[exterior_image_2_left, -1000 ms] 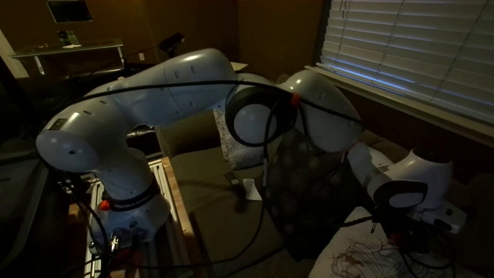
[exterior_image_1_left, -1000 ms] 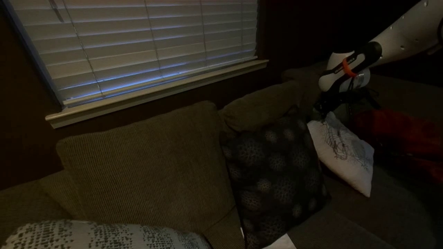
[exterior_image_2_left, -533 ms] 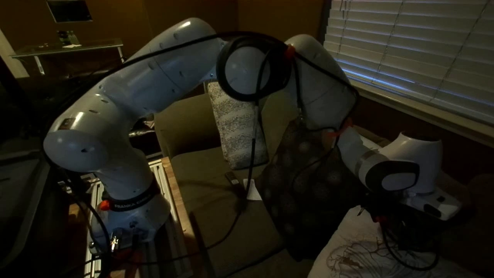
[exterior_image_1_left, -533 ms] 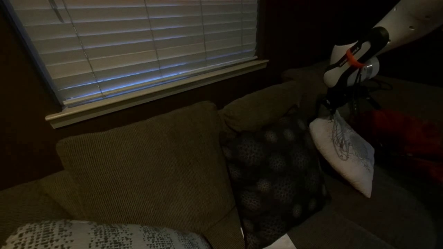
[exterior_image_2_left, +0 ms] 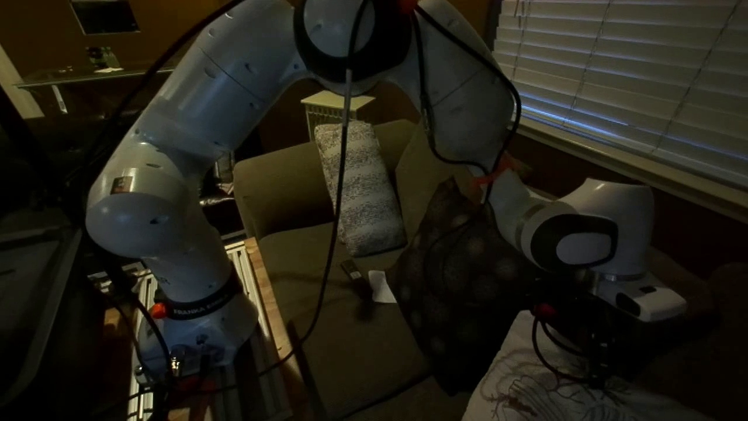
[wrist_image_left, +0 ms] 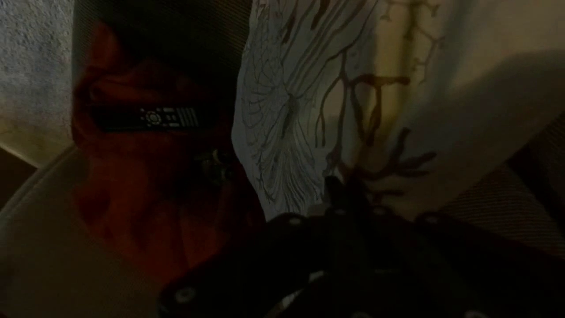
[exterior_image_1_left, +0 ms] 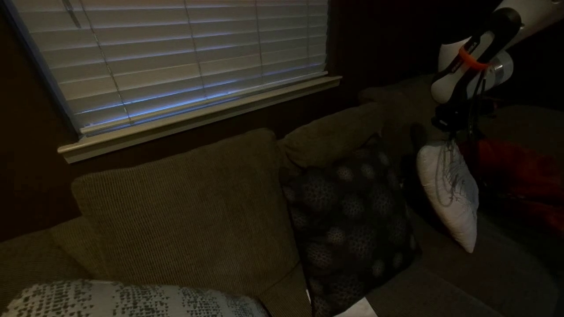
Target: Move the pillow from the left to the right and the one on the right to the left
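The pillow, cream-white with a grey-brown sprig print, hangs steeply tilted below my gripper (exterior_image_1_left: 450,135) in an exterior view, its lower corner near the sofa seat. In the wrist view my gripper (wrist_image_left: 345,183) is shut on the fabric of this pillow (wrist_image_left: 291,110), its dark fingers close together at a fold. Part of the pillow (exterior_image_2_left: 514,380) also shows at the bottom of an exterior view, partly behind the wrist and cables. The one, a dark charcoal pillow with pale round dots (exterior_image_1_left: 348,220), leans on the sofa back; the arm partly covers this dark pillow (exterior_image_2_left: 456,298) from the side.
A red cloth or cushion (exterior_image_1_left: 515,171) lies beside the cream pillow; on the red cloth (wrist_image_left: 145,176) rest a black remote (wrist_image_left: 150,118) and a small object. A grey-white patterned pillow (exterior_image_2_left: 365,193) stands by the armrest. A remote (exterior_image_2_left: 352,271) and white paper (exterior_image_2_left: 383,287) lie on the seat.
The arm's elbow has risen and the gripper has drawn away from the dotted pillow. The cream pillow's top has swung along with it, so the pillow hangs more upright. The dotted pillow stays put.
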Controlling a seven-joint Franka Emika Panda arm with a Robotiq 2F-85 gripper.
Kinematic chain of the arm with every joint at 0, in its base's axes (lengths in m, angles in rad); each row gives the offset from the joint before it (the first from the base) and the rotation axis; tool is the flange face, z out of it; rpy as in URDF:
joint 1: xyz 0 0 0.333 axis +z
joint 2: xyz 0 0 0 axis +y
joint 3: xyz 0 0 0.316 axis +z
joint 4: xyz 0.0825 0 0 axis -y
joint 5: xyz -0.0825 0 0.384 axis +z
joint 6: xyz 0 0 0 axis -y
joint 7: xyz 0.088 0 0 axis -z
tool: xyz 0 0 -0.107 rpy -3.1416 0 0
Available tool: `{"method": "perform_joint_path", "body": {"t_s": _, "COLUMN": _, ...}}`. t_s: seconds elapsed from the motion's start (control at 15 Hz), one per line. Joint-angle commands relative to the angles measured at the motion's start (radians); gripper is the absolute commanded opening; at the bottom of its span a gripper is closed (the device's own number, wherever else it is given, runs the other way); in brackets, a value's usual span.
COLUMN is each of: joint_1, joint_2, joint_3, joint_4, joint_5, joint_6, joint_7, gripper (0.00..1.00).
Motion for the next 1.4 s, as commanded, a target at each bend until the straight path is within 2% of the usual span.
{"method": "perform_joint_path", "body": {"t_s": 0.0, "joint_1": 0.075, "joint_2": -0.078, "joint_3": -0.053, "joint_4": -0.091, "joint_5": -0.034, "joint_6": -0.001, "joint_7": 0.102, "gripper": 0.01}}
{"method": "perform_joint_path", "body": {"t_s": 0.27, "joint_1": 0.095, "joint_2": -0.079, "joint_3": -0.064, "joint_4": -0.073, "joint_5": -0.033, "joint_6": -0.021, "joint_7": 0.159, "gripper": 0.01}}
{"method": "perform_joint_path", "body": {"t_s": 0.73, "joint_1": 0.046, "joint_2": -0.104, "joint_3": -0.033, "joint_4": -0.051, "joint_5": 0.003, "joint_6": -0.099, "joint_7": 0.264, "gripper": 0.01}}
{"method": "perform_joint_path", "body": {"t_s": 1.33, "joint_1": 0.035, "joint_2": -0.132, "joint_3": -0.035, "joint_4": -0.009, "joint_5": -0.018, "joint_6": -0.101, "joint_7": 0.404, "gripper": 0.01}}
